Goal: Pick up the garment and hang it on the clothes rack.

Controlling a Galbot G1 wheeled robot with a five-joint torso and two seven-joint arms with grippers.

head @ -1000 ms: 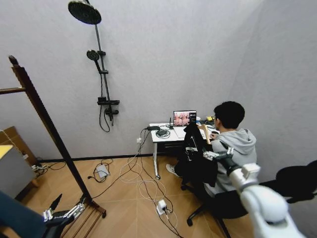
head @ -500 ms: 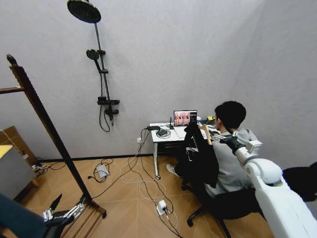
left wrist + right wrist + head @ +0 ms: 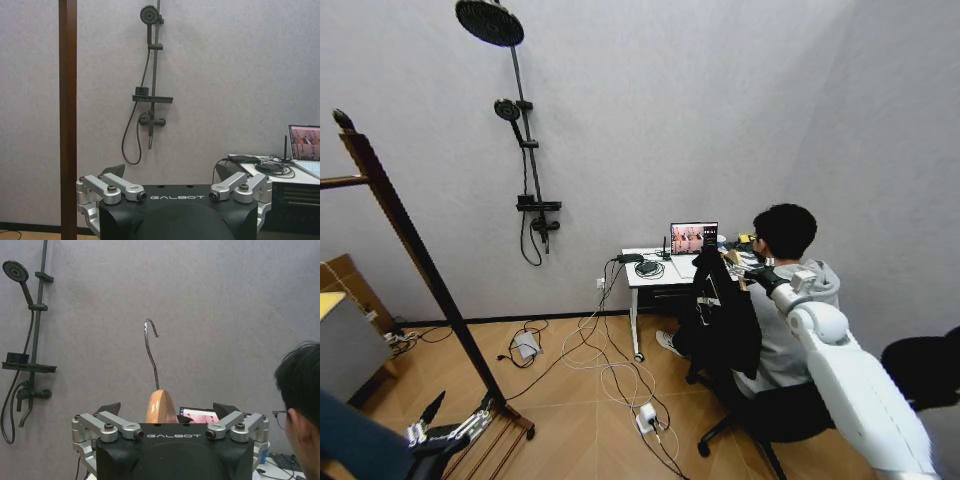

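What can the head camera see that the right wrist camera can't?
The head view alone shows the whole black garment hanging in front of the right tool, the clothes rack off to the left, the left tool parked low beside the rack's foot, and the cables on the floor.

The right wrist view alone shows, close up, the hanger's metal hook standing upright above the wooden hanger in front of the tool's open fingers.

Both show the grey wall, the shower fitting, the laptop and the person seated at the desk.
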